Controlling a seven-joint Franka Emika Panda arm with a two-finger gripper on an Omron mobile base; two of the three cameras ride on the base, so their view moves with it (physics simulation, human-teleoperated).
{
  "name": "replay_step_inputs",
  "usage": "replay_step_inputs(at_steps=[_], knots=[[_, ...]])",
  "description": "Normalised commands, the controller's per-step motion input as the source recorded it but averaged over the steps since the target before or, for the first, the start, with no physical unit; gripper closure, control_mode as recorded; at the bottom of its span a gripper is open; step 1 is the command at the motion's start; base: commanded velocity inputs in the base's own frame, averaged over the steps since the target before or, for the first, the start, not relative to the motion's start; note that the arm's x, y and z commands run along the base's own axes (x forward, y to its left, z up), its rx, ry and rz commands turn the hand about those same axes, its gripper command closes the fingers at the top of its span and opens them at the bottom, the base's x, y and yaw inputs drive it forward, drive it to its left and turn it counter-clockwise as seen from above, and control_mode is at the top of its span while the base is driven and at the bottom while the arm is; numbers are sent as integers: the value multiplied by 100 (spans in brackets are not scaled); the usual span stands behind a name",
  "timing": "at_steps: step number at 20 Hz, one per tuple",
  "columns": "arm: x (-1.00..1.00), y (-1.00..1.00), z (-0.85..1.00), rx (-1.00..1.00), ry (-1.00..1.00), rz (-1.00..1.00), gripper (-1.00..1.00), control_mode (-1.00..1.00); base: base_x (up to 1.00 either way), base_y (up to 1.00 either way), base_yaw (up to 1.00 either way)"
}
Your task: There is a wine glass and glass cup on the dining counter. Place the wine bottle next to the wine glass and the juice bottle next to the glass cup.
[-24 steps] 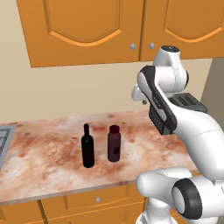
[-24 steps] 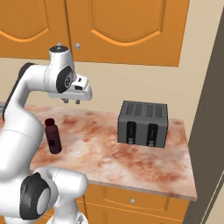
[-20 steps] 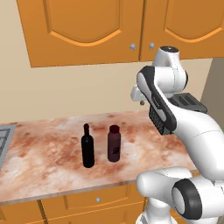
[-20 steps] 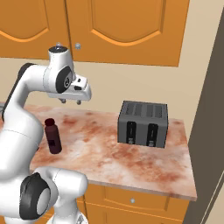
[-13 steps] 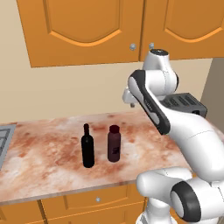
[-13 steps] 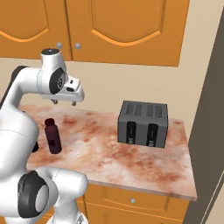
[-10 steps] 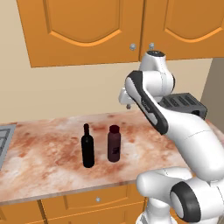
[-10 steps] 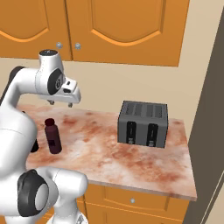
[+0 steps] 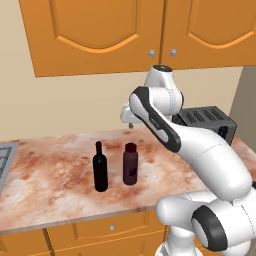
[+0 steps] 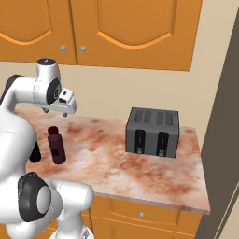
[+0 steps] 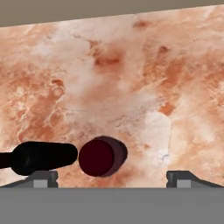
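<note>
The wine bottle (image 9: pixel 100 167) stands upright on the marbled counter (image 9: pixel 50 175), just beside the juice bottle (image 9: pixel 130 164), which is also upright; the two stand close together but apart. From above, the black bottle (image 11: pixel 41 157) lies left of the maroon cap (image 11: pixel 98 157). The gripper (image 9: pixel 128 120) hangs above and behind the bottles, holding nothing, its fingertips (image 11: pixel 43 177) spread wide. A dark toaster (image 10: pixel 152 132) sits farther along the counter near the wall, under orange cabinets (image 10: pixel 135 28).
</note>
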Motion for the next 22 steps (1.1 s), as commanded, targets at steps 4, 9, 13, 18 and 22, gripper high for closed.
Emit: replay_step_inputs(at_steps=[4, 9, 13, 18, 22], knots=[[2, 31, -20, 6, 0, 0, -100, -100, 0, 0, 0], [-17, 16, -15, 0, 0, 0, -100, -100, 0, 0, 0], [-22, 5, -17, 0, 0, -3, -100, -100, 0, 0, 0], [2, 0, -29, -6, 0, -2, -100, -100, 0, 0, 0], [10, 0, -31, -6, 2, 0, -100, -100, 0, 0, 0]])
